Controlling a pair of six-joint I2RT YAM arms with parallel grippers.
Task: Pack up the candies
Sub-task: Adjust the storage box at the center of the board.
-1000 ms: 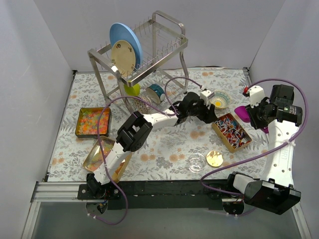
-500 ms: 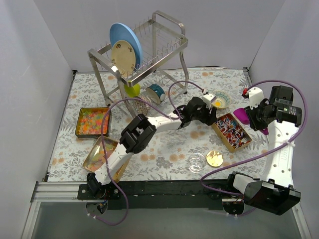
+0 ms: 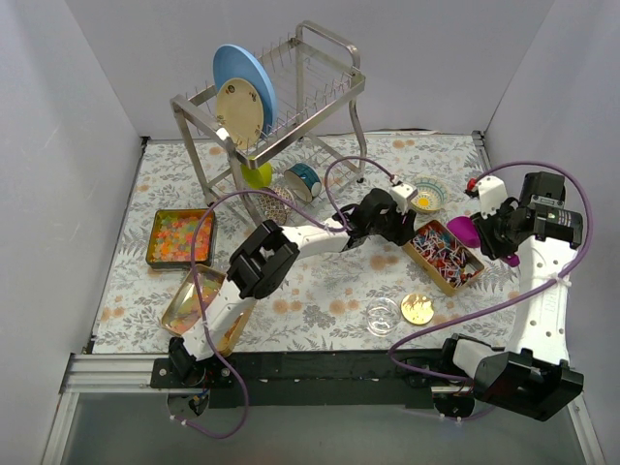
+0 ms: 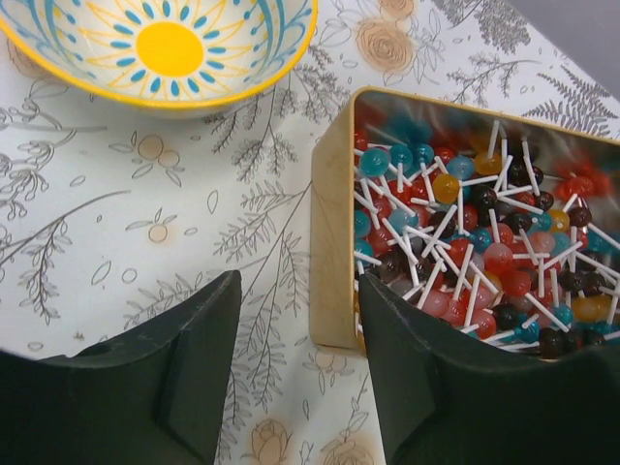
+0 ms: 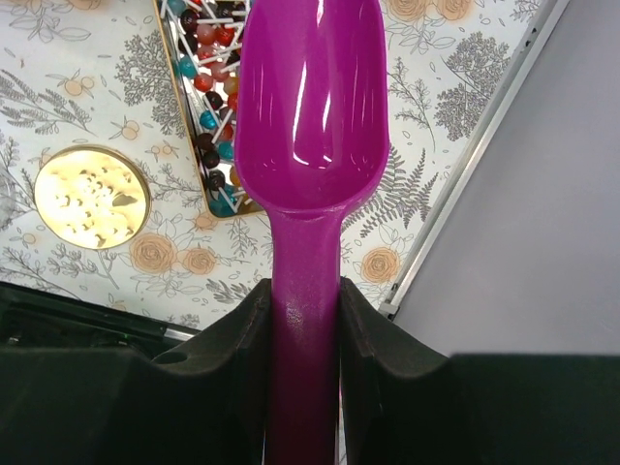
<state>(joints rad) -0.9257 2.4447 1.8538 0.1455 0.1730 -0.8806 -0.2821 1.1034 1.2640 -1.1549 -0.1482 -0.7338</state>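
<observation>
The left hand point(image 4: 298, 302) has reached the gold rectangular tin point(image 4: 334, 252) of red-blue stick candies point(image 4: 455, 242), fingers spread astride its wall. The right hand point(image 5: 305, 320), clenched on the purple plastic scoop point(image 5: 312, 107), has barely moved, likely to scoop.

The worktop point(image 3: 320, 291) has a floral cover. A metal dish rack point(image 3: 281, 107) stands at the back, with a teal cup point(image 3: 304, 180) on its side by the rack's legs. On the left lie a square tray point(image 3: 151, 240) of tiny red-orange-yellow bits point(image 3: 182, 237) and a nearer tray point(image 3: 167, 312) of yellow-orange gummies point(image 3: 189, 298). On the right are a patterned bowl point(image 3: 428, 195), a gold tray point(image 3: 434, 270) of lollipops point(image 3: 450, 254), a round gold lid point(image 3: 418, 308) and a clear glass dish point(image 3: 383, 316) just beside the lid.
</observation>
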